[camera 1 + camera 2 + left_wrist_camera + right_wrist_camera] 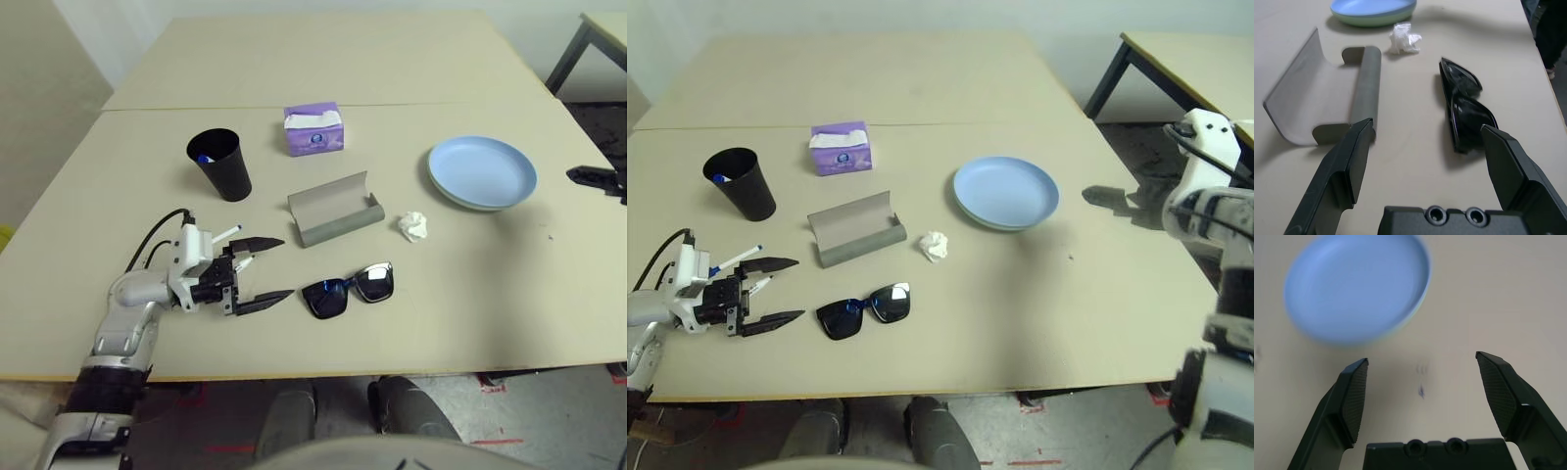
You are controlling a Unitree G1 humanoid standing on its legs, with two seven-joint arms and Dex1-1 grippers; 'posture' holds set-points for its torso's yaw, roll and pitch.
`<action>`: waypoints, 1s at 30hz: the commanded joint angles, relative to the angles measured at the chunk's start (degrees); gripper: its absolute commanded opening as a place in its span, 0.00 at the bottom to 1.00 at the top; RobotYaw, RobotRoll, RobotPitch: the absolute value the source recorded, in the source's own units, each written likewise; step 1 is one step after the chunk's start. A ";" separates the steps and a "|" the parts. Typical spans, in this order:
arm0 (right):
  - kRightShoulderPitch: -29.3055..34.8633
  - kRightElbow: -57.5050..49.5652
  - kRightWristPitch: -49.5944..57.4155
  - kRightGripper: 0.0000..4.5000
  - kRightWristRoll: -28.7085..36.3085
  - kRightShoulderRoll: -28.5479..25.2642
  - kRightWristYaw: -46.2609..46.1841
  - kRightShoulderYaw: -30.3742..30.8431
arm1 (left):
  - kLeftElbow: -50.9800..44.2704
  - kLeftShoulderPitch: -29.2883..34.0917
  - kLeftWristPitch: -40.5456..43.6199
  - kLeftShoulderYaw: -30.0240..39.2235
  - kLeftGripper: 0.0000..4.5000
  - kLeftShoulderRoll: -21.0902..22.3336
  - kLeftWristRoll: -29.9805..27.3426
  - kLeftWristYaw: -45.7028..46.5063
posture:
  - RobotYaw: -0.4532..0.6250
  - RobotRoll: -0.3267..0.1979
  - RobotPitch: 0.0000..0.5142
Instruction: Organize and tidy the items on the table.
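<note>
We can read no writing on the purple tissue box (pixel 313 129). Our left hand (pixel 263 272) hangs released at seven o'clock on the tabletop (pixel 470 294), sunglasses (pixel 349 288) just beside it, the grey case (pixel 333 209) near. Our right hand (pixel 1420 396) gapes empty off the three o'clock edge, by the stacked plates (pixel 482 172). Bare room lies toward five o'clock.

Table (pixel 509 313) with sunglasses (pixel 348 290), case (pixel 333 209)
</note>
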 commanded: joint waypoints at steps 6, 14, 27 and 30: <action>21.27 -8.72 -32.36 1.00 -5.05 14.17 2.84 0.98 | 2.22 0.27 -0.37 1.88 1.00 2.15 -0.31 -1.56 | 0.35 0.62 0.25; 18.75 -0.79 -58.14 1.00 -16.09 18.69 4.53 18.32 | 3.42 0.39 -0.61 4.25 1.00 2.58 0.06 0.72 | 0.37 0.62 0.23; 1.16 12.42 -58.14 1.00 -18.48 25.86 2.24 30.05 | 1.46 3.74 -0.94 5.59 1.00 2.04 0.32 4.47 | 0.40 0.62 0.22; -2.62 16.27 -57.00 1.00 -19.45 27.00 0.04 30.32 | 0.85 3.92 -0.77 5.29 1.00 1.81 0.32 4.90 | 0.40 0.62 0.22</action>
